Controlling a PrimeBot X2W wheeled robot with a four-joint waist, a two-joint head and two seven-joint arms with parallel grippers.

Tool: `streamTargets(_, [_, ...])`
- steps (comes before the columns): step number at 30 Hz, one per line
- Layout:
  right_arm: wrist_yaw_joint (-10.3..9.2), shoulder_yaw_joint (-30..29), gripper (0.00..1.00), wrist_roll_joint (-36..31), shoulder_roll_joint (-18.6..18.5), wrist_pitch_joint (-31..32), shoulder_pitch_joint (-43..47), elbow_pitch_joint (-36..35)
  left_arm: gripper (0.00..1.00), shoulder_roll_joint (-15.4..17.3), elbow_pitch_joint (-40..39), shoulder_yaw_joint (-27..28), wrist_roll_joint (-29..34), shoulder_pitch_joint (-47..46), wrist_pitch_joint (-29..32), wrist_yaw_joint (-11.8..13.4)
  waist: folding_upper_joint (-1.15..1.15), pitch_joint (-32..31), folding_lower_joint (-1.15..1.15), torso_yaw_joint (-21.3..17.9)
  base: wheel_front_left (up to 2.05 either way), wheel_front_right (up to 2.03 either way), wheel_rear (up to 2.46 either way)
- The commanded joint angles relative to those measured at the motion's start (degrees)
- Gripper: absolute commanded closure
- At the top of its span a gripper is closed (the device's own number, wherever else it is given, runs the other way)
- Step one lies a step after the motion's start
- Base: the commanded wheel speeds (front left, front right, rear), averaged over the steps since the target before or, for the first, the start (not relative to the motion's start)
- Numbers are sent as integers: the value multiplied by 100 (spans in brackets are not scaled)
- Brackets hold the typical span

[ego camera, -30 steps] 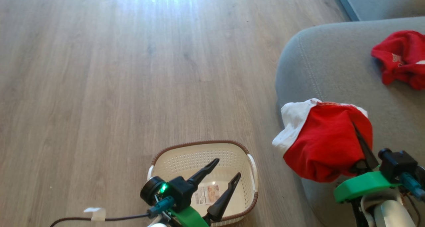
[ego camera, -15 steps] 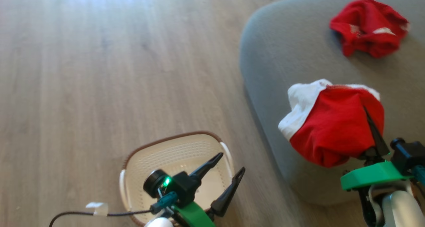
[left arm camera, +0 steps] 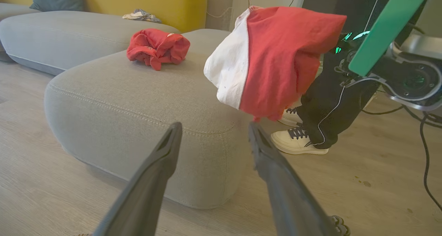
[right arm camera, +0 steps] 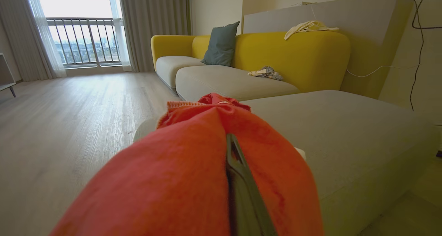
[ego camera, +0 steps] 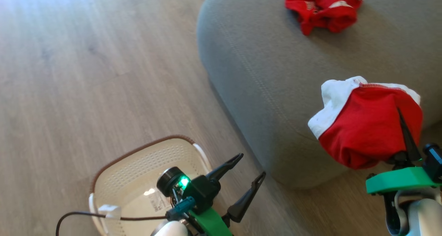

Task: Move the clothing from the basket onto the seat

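While right hand [ego camera: 400, 112] grips one garment [ego camera: 366, 132], second garment [ego camera: 323, 8] lies on seat [ego camera: 262, 73].

Hanging garment [ego camera: 366, 135]: bright red with one white panel and a red-stitched hem.
Crumpled garment [ego camera: 323, 8]: bright red with small white markings.
Seat [ego camera: 262, 73]: mid-grey fabric with a pale double stitching line near the edge.
Basket [ego camera: 138, 167]: cream walls dotted with perforations, a brown woven-look rim and a white handle.
Floor [ego camera: 86, 73]: grey-brown wood-grain planks.
Left gripper [ego camera: 252, 164] and right gripper [ego camera: 400, 114]: black fingers on bright green mounts.
Sofa back [right arm camera: 293, 56]: yellow.
Pillow [right arm camera: 221, 44]: grey-teal.
Person's shoes [left arm camera: 298, 142]: cream with dark laces.
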Motion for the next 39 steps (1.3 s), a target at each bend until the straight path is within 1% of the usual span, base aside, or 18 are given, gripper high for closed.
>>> streamTargets(1, [14,72,100,-19,5,-55,-172,-220,0,-32,-207,127,25,-272,-30,-8,0,61,0,-156,0,0,0])
streamTargets(8, [14,-3,100,-2,49,-55,-185,-206,0,-35,-196,157,109,-310,-30,-8,0,178,0,-304,0,0,0])
streamTargets(22, [14,-40,100,47,68,-55,-297,-224,0,11,-207,146,100,-421,-31,-8,0,360,0,-248,0,0,0])
streamTargets(27, [14,-164,100,33,49,-55,-554,-220,0,61,-210,142,139,-474,-31,-8,0,487,0,-229,0,0,0])
streamTargets(34, [14,-418,100,158,-341,-55,-1503,-159,0,260,-234,164,203,-640,-31,-8,0,925,0,-222,0,0,0])
streamTargets(39, [14,-478,100,541,-725,-55,-2418,203,0,425,-256,75,243,-756,-31,-8,0,1230,0,-218,0,0,0])
